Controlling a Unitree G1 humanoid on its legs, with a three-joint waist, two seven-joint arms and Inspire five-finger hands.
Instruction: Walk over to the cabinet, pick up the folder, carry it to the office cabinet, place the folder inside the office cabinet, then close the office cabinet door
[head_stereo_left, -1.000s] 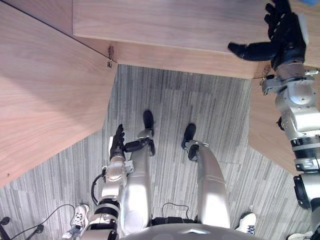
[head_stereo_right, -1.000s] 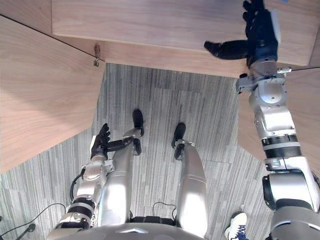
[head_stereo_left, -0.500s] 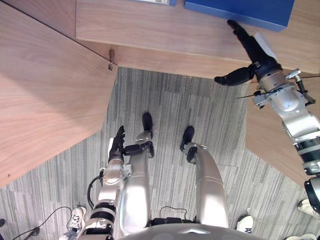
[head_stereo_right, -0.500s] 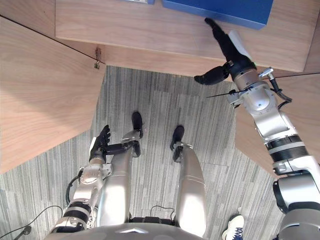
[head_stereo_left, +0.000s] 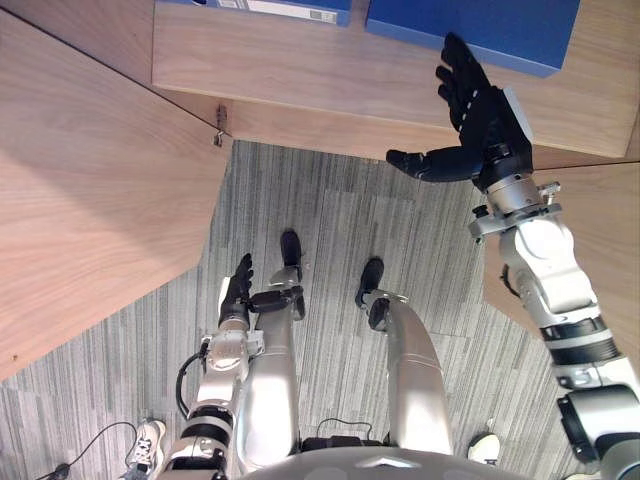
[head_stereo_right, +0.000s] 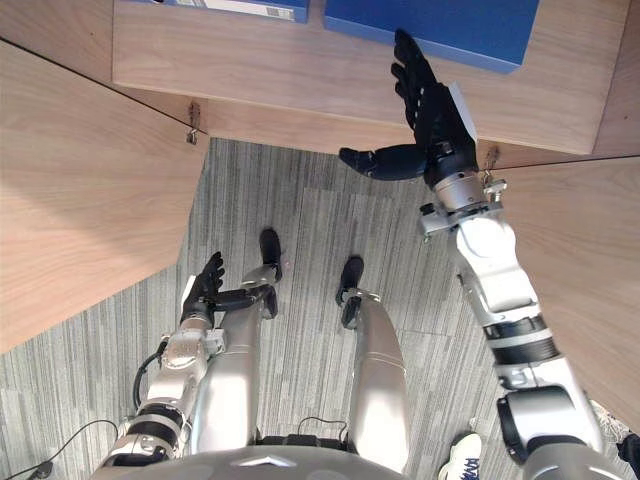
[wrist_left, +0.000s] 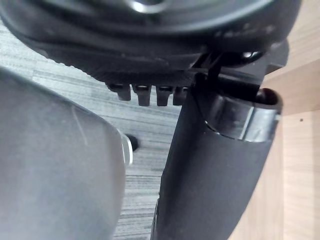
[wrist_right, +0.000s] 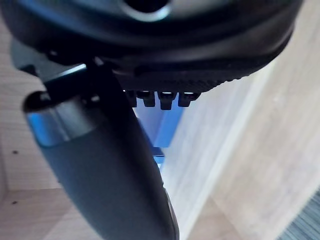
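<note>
The right hand (head_stereo_left: 488, 120) is spread, thumb wide, with its fingertips at the near edge of the blue folder (head_stereo_left: 500, 25). That folder lies flat on the cabinet shelf (head_stereo_left: 300, 60) ahead of the fingers; contact is unclear. Best to lay the fingers on top, drag it past the shelf lip, then pinch. The left hand (head_stereo_left: 236, 290) hangs relaxed.
</note>
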